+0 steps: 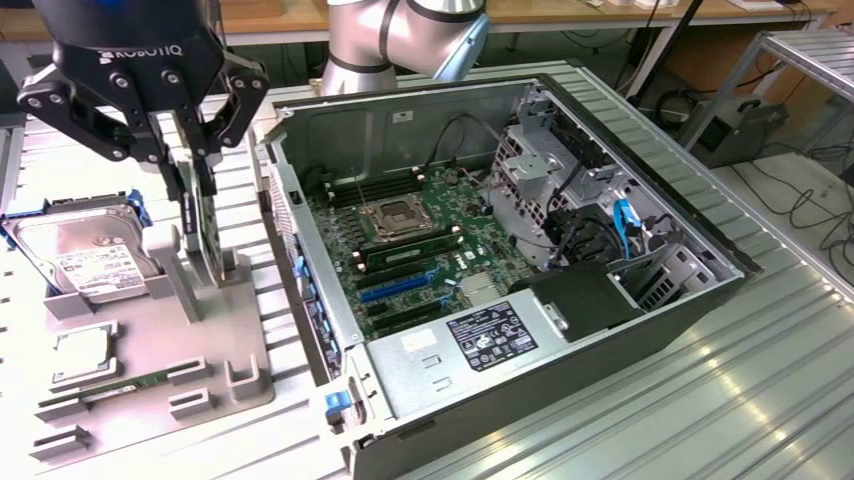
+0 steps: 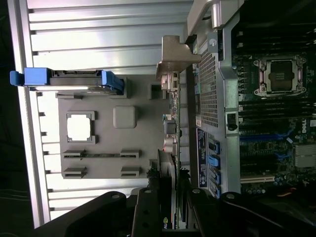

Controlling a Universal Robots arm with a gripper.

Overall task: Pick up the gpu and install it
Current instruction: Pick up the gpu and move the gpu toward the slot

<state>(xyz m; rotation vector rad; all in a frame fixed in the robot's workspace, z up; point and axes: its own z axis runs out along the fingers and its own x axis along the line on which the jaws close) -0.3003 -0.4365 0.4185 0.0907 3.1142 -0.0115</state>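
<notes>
Pinching the gpu (image 1: 200, 240) by its upper edge, the gripper (image 1: 194, 188) holds the card upright directly beneath its fingers, at the grey holder (image 1: 227, 345); a straight, untilted lift looks safest, avoiding the computer case (image 1: 360, 130) alongside

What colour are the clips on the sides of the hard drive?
Blue. The clips on the hard drive show best in the wrist view.
</notes>
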